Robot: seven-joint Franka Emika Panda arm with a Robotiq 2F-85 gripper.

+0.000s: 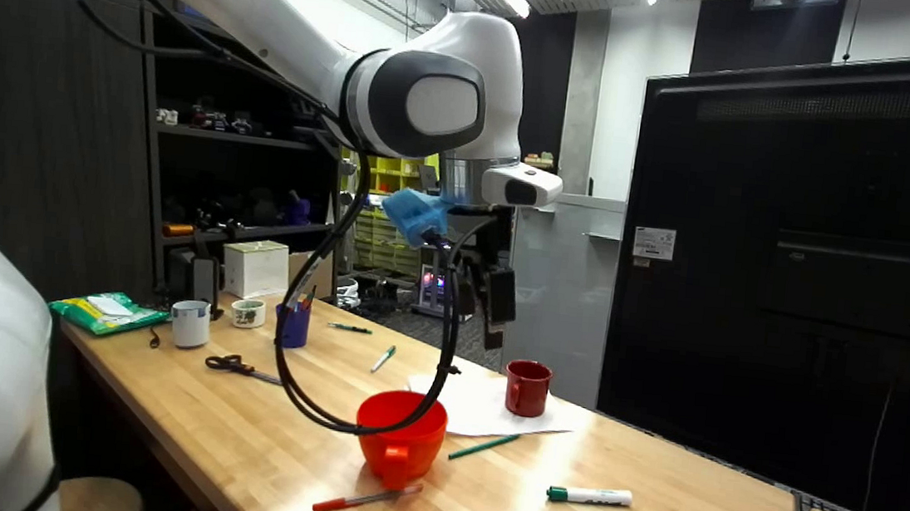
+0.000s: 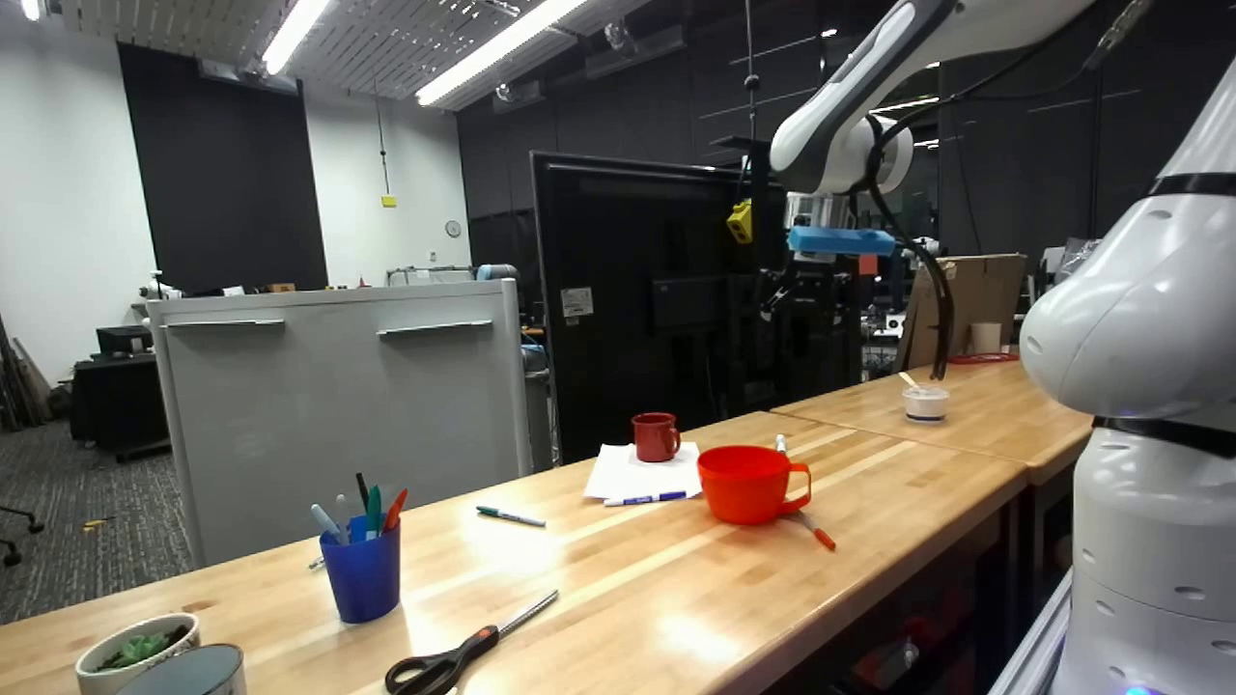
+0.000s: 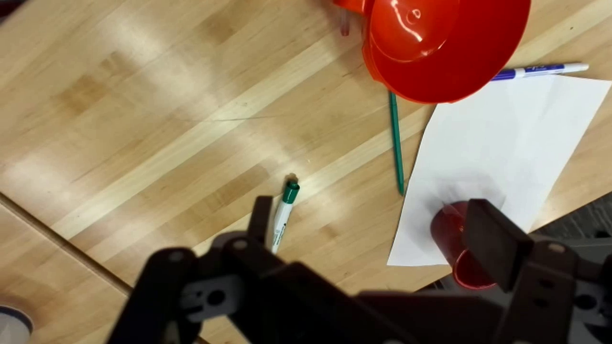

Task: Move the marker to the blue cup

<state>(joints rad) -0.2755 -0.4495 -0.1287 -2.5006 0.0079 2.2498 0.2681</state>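
The marker [image 1: 589, 496], white-bodied with a green cap, lies flat on the tabletop beyond the red bowl's side. From the wrist view, the marker [image 3: 283, 217] shows just beside one finger [image 3: 260, 215], which partly covers its lower end. My gripper [image 3: 372, 210] is open, its fingers wide apart and nothing held. High above the table, the gripper [image 1: 497, 318] points downward in an exterior view. The blue cup [image 2: 362, 579] stands upright with several pens inside; the blue cup [image 1: 294, 330] is partly behind a cable. It is out of the wrist view.
A red bowl [image 2: 744, 483] with a handle stands mid-table, near a dark red cup [image 1: 527, 389] on white paper [image 3: 502, 143]. A green stick [image 1: 484, 447], red pen [image 1: 365, 499], purple marker [image 2: 645, 499], slim green marker [image 2: 512, 516] and scissors [image 2: 463, 656] lie around.
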